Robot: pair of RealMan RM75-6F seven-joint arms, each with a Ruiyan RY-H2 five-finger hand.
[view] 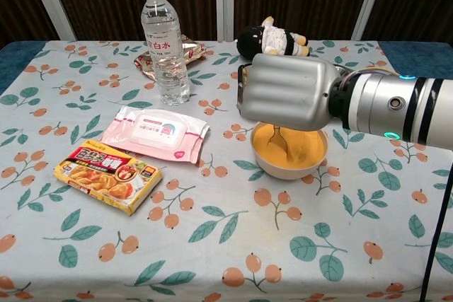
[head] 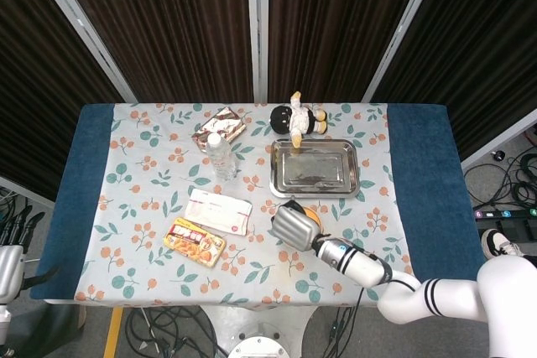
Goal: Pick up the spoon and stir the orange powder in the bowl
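Probably a lab: dark curtains [head: 168,23], floor cables [head: 503,182].

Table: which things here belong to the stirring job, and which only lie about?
Job: right hand, spoon, bowl of orange powder.
Lying about: water bottle, wipes pack, curry box, metal tray, doll, snack packet.

Orange powder [view: 301,148] filled a white bowl [view: 283,170]; the desk [view: 212,245] cloth bore green leaves and orange berries
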